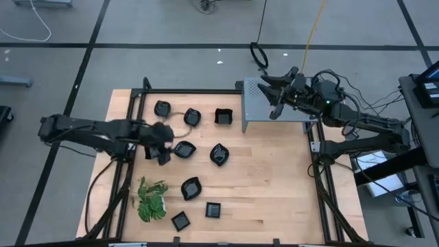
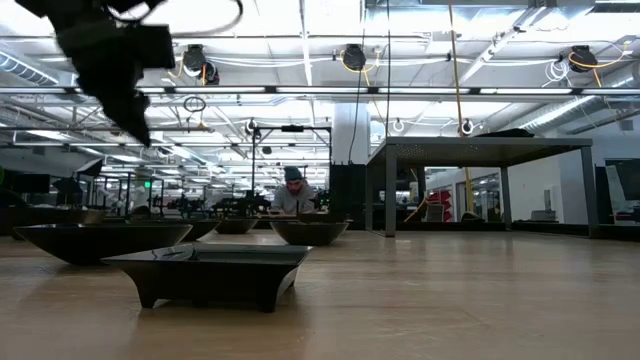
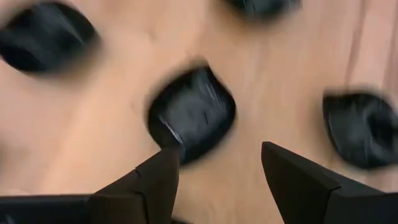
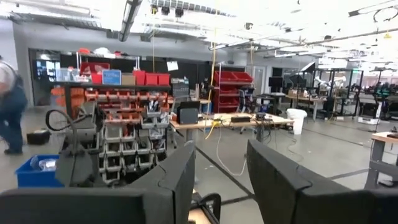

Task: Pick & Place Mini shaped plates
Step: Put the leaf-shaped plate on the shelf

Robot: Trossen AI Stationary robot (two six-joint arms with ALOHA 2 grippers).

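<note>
Several small black mini shaped plates lie flat on the wooden table point(image 1: 274, 185), among them one point(image 1: 184, 149) left of centre, a leaf-like one point(image 1: 219, 155) and a square one point(image 1: 213, 210). My left gripper point(image 1: 161, 147) hangs above the table's left part, open and slanting down. A rounded plate point(image 3: 193, 112) lies just beyond its fingertips, untouched. In the low view this gripper point(image 2: 110, 60) shows at the upper left, above the plates point(image 2: 215, 270). My right gripper point(image 1: 278, 96) is raised over the far right, open point(image 4: 221, 168) and empty, pointing into the room.
A green leafy plant point(image 1: 151, 200) stands at the near left. A grey raised platform point(image 1: 264, 103) stands at the far right under the right arm. Black frame rails point(image 1: 319, 178) run along the table's sides. A person point(image 2: 293, 195) sits in the room beyond.
</note>
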